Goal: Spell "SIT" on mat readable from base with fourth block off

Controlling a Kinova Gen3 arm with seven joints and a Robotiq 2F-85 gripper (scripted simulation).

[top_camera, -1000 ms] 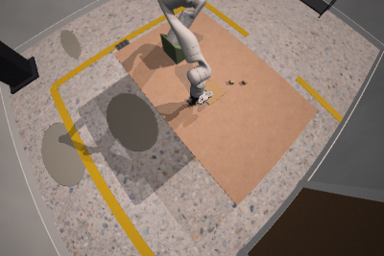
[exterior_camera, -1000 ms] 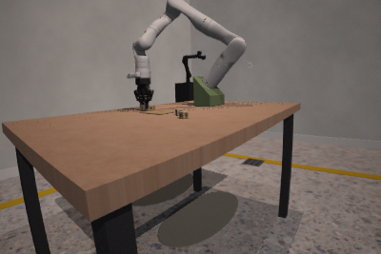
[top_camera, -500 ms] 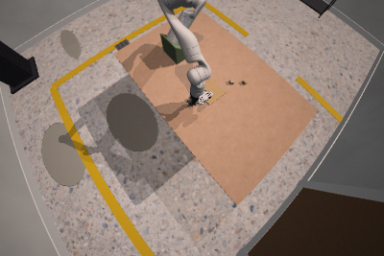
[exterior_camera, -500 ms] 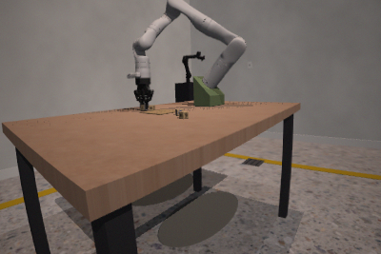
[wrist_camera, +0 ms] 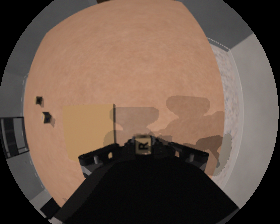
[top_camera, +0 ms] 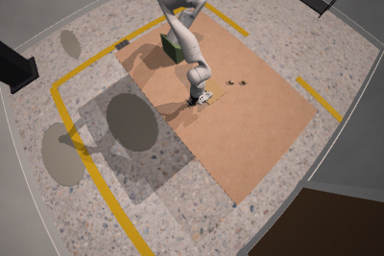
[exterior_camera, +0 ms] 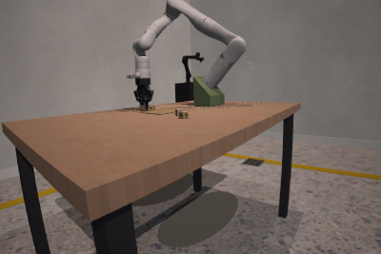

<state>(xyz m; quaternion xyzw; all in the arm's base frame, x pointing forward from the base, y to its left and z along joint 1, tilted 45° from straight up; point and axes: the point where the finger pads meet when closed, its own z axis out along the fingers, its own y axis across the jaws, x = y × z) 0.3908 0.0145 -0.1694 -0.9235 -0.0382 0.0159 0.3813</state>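
Observation:
My gripper [top_camera: 194, 102] [exterior_camera: 145, 107] [wrist_camera: 143, 141] points down and is shut on the R block [wrist_camera: 143, 144], whose letter faces up. It is low, beside the mat's edge; whether the block touches the table is unclear. The tan mat [top_camera: 217, 91] [exterior_camera: 159, 112] [wrist_camera: 89, 127] lies flat, left of the gripper in the wrist view. Two small blocks lie off the mat: one block [top_camera: 230, 82] [wrist_camera: 46, 118] nearer to it and another block [top_camera: 243, 82] [wrist_camera: 39, 100] farther away. Their letters are unreadable. Another small block [exterior_camera: 152, 107] shows beside the fingers in the exterior view; its letter is hidden.
The wooden table [top_camera: 250, 141] [exterior_camera: 119, 145] [wrist_camera: 145, 55] carries everything. The green robot base [top_camera: 172, 49] [exterior_camera: 208, 92] stands at its back. The arm's shadows fall across the table beside the mat. A table edge runs past the gripper's right side in the wrist view.

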